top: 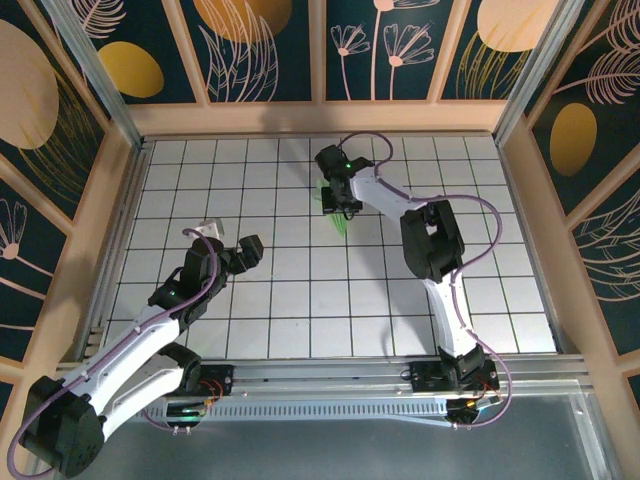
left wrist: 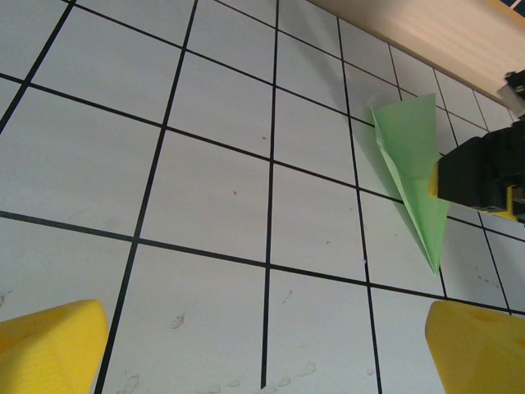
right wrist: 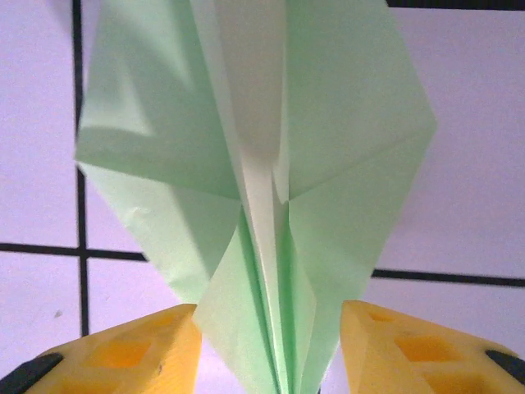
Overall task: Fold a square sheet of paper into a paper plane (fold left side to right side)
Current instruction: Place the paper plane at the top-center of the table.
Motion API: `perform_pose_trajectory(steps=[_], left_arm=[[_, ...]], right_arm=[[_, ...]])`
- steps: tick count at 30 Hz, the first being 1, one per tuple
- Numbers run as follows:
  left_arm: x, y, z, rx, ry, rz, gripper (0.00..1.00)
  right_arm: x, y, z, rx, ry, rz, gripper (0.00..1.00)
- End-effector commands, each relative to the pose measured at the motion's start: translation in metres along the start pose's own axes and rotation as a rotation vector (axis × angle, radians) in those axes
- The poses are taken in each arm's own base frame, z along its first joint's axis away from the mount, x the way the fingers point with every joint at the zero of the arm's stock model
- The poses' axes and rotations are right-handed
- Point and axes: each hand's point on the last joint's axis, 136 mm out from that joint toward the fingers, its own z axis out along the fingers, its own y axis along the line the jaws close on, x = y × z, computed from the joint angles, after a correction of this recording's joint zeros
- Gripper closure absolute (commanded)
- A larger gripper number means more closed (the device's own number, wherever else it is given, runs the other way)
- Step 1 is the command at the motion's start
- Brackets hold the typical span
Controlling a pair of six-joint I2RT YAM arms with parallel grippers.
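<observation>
The fingers (right wrist: 123, 353) of the right gripper (right wrist: 271, 361) stand apart on either side of the paper plane (right wrist: 328, 148), its creased narrow end between them; whether they touch the paper is hard to tell. The plane lies toward the far middle of the gridded table (left wrist: 213, 189). The left gripper (left wrist: 267, 353) hovers well apart from it, fingers (left wrist: 49, 345) spread wide over bare tiles.
</observation>
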Motion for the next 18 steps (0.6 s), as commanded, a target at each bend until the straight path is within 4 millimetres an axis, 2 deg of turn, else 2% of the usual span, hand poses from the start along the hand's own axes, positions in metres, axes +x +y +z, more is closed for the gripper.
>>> perform_pose_trajectory(steps=[1,9,16,18], left_arm=[[-0.014,-0.009,-0.005,0.015,-0.021,-0.018,0.01],[-0.023,-0.016,-0.002,0.012,-0.020,-0.034,0.01],[-0.040,-0.012,0.001,-0.060,-0.067,-0.033,0.01],[-0.045,-0.007,0.001,-0.091,-0.091,-0.039,0.01]], right_arm=[[-0.007,0.000,-0.041,-0.004,-0.063,0.002,0.49],[-0.004,-0.012,-0.084,-0.032,-0.154,0.017,0.40],[0.016,-0.059,-0.126,-0.059,-0.303,0.094,0.24],[0.018,-0.087,-0.137,-0.063,-0.358,0.159,0.20]])
